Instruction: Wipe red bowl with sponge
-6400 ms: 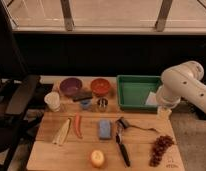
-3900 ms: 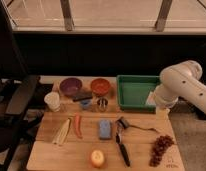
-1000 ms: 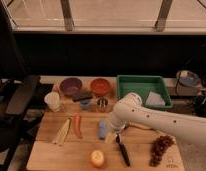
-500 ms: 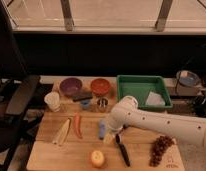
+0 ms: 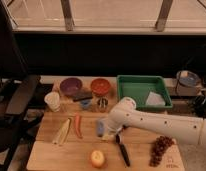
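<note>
end effector (image 5: 107,132) sat at the sponge (image 5: 99,127) on the counter (image 5: 46,150), grip state unreadable; sponge looked light, soft, best pinched across its narrow width

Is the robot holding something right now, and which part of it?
Cannot tell. The gripper sits right at the sponge, but whether it grips it isn't visible.

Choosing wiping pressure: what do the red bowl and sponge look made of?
The red bowl looks like smooth plastic or glazed ceramic, uniformly orange-red; I cannot tell which. The sponge seems to be soft foam, a matte light-blue block. The gripper hangs right beside it.
</note>
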